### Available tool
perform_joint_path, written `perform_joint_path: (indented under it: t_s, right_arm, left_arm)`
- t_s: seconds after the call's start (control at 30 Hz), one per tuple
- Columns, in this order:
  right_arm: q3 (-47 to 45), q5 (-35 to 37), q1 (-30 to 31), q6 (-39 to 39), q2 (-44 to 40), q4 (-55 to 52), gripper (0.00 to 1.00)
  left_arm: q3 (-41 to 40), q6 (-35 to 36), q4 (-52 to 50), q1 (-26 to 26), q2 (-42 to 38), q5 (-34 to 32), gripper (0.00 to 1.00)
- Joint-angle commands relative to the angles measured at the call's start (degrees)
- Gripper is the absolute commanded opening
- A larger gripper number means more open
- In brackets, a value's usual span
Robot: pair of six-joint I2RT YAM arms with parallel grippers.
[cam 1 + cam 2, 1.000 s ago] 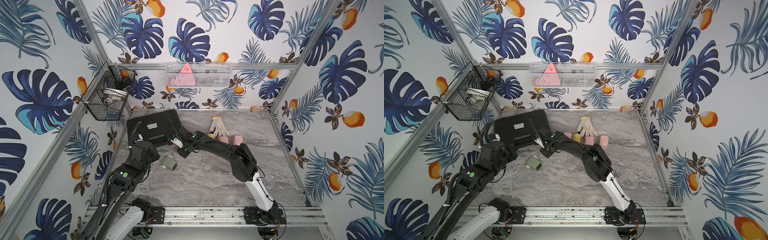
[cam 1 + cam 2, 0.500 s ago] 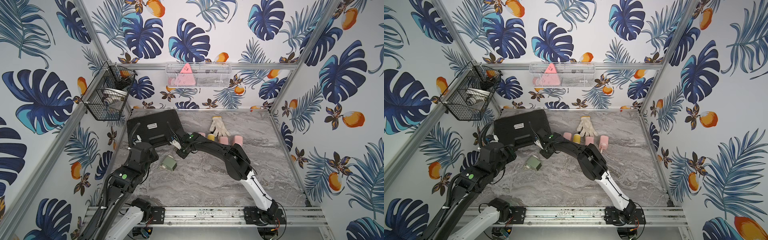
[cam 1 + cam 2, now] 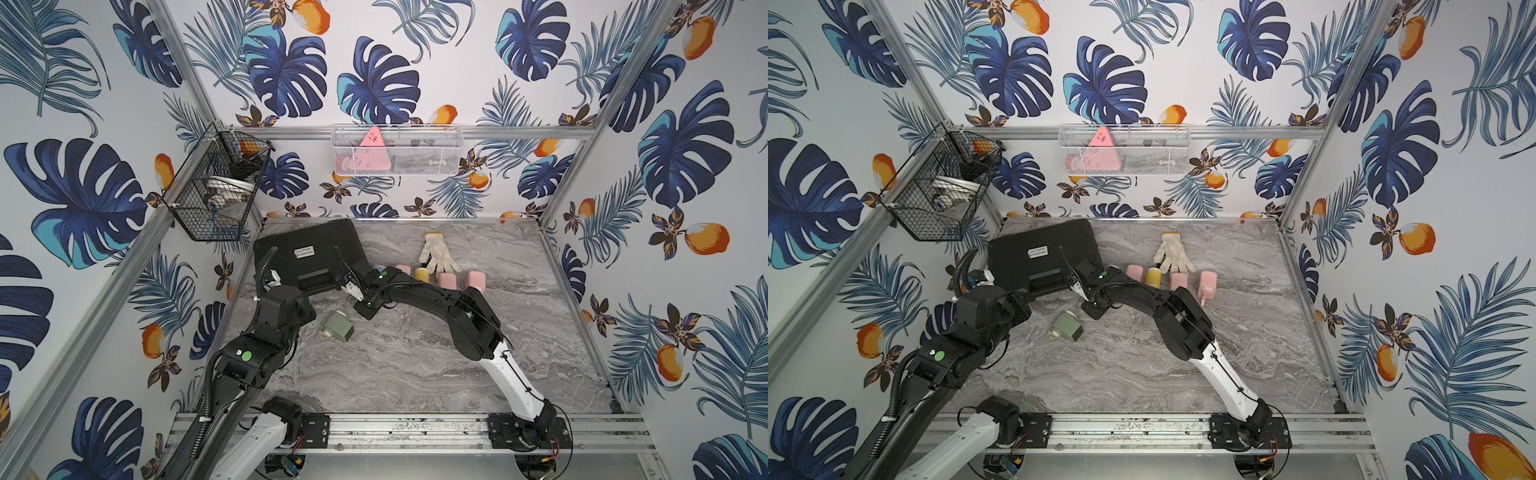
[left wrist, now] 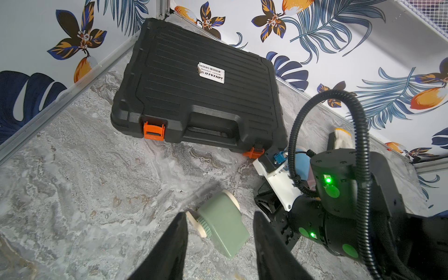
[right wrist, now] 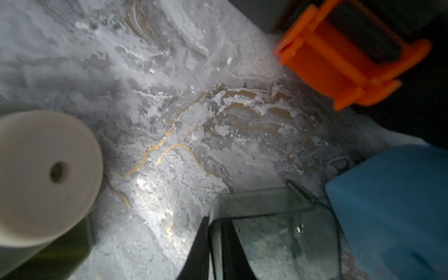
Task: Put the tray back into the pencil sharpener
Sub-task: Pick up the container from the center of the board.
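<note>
Right wrist view: right pincer (image 5: 215, 225) tight on one wall of clear tray (image 5: 257, 201), pencil sharpener (image 5: 46, 174) nearby

A robot lab cell: aluminium frame (image 3: 498, 132), leaf-print walls (image 3: 685, 145), marble-look tabletop (image 3: 415, 365)

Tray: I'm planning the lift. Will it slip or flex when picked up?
The tray looks thin, clear and glossy, so it is probably light but slippery. The right pincer grips only one wall, so it may tilt or flex.
</note>
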Motion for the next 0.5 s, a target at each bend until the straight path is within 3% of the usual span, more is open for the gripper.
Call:
perform_joint_path:
  t_s: [0.0, 0.23, 0.37, 0.47]
  right_arm:
    - [-1.61, -0.76, 0.54, 0.71, -3.04, 0.94, 0.11]
    - [-15.53, 3.46, 4.83, 5.09, -14.93, 10.07, 0.0]
    - [-23.83, 5.48, 7.08, 8.27, -21.09, 14.11, 0.0]
    - [-24.78, 5.19, 7.1, 8.97, -21.95, 13.79, 0.04]
  left_arm:
    - [0.2, -0.9, 1.38, 0.11, 0.22, -0.16, 0.48]
    - [-0.44, -1.47, 1.82, 0.12, -0.49, -0.55, 0.48]
    - [-0.97, -1.76, 2.41, 0.06, -0.43, -0.55, 0.47]
    - [-1.25, -1.7, 2.63, 0.13, -0.17, -0.4, 0.47]
